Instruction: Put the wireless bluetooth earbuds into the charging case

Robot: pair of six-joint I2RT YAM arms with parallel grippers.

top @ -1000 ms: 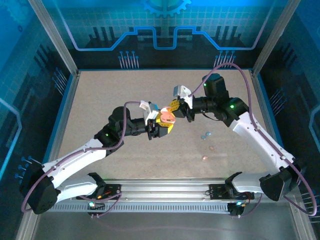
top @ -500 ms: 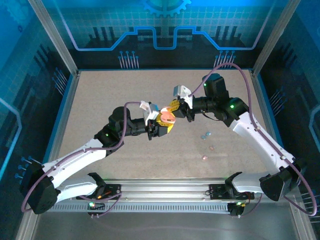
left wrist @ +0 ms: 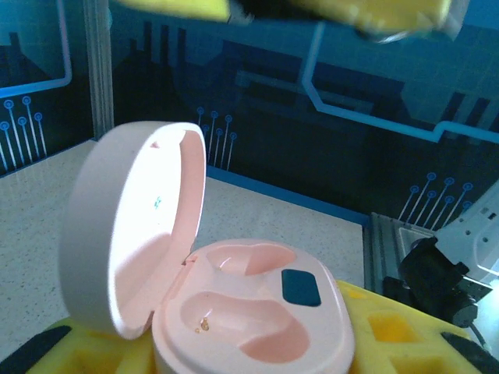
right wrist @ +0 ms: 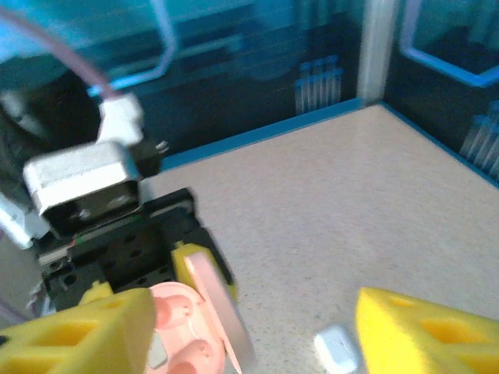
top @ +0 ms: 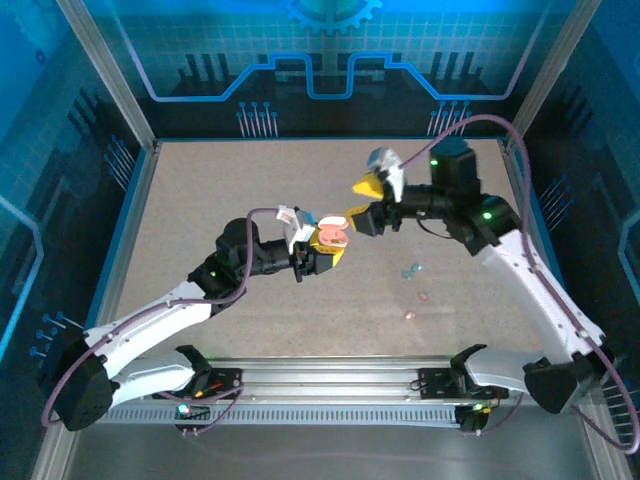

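Note:
My left gripper (top: 325, 248) is shut on a pink charging case (top: 332, 236) held above the table's middle. In the left wrist view the charging case (left wrist: 257, 312) has its lid (left wrist: 132, 234) swung up, and both sockets are bare. My right gripper (top: 360, 199) hangs open just right of and above the case, not touching it. In the right wrist view its yellow fingers (right wrist: 429, 327) spread wide around the case (right wrist: 183, 335). Tiny earbuds (top: 410, 270) are scattered on the table to the right.
The speckled beige table (top: 220, 190) is fenced by metal posts and blue-printed walls (top: 320, 60). Two pinkish buds (top: 423, 296) (top: 408, 315) lie near the right arm. The left gripper's black body (right wrist: 117, 249) sits close in front of the right wrist camera.
My right gripper has opened and drawn back up and to the right, away from the case lid. The left gripper still holds the case in almost the same place.

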